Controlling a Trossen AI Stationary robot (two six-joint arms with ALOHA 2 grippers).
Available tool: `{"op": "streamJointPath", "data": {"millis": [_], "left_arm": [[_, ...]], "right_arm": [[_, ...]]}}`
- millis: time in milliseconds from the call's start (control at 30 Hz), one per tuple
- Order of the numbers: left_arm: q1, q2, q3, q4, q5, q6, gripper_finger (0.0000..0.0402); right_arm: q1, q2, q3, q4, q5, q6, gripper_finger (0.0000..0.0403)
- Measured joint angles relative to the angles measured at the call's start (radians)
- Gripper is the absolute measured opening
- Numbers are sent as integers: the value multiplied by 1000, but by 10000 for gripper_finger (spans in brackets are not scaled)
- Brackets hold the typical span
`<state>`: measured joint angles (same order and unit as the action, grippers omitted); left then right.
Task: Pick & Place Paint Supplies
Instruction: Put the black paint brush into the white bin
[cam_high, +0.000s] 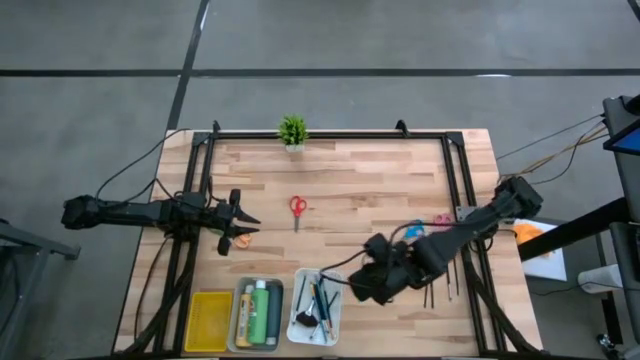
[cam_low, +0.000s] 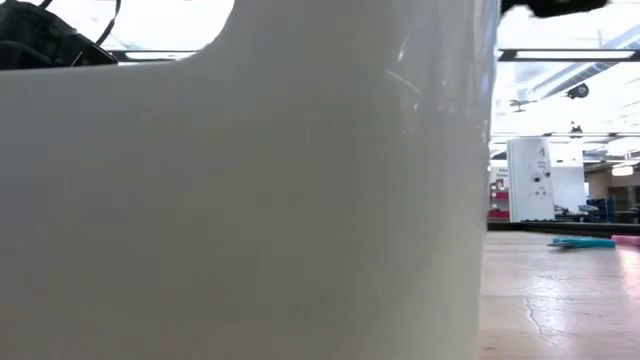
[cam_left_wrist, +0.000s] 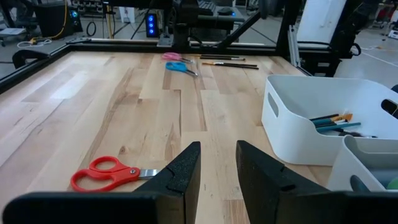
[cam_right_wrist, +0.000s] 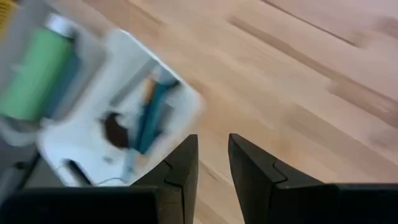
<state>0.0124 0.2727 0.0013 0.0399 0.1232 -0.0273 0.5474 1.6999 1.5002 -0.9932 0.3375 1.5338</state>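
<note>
While the right gripper (cam_high: 372, 283) hangs beside the white tray (cam_high: 300, 318), jaws slightly apart and empty, another brush (cam_high: 432, 293) is probably next; left gripper (cam_high: 240, 225) waits, jaws parted.

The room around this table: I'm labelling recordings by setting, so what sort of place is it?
Probably a robotics lab or workshop in an industrial hall, not a home. The wooden table stands on bare concrete floor, racked electronics with lit indicators sit behind it, and exposed ceiling beams run overhead.
</note>
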Motion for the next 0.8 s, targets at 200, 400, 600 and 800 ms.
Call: {"op": "streamJointPath", "data": {"millis": [200,400,600,800], "left_arm": [[0,-1,0,0,0,0,104],[0,-1,0,0,0,0,104],[0,-1,0,0,0,0,104],[0,-1,0,0,0,0,104]], "right_arm": [[69,-42,-1,-227,-27,146,89],[158,-50,-52,-321,-82,289,89],[220,-70,-158,-300,-110,440,89],[254,-96,-299,-190,-168,610,89]]}}
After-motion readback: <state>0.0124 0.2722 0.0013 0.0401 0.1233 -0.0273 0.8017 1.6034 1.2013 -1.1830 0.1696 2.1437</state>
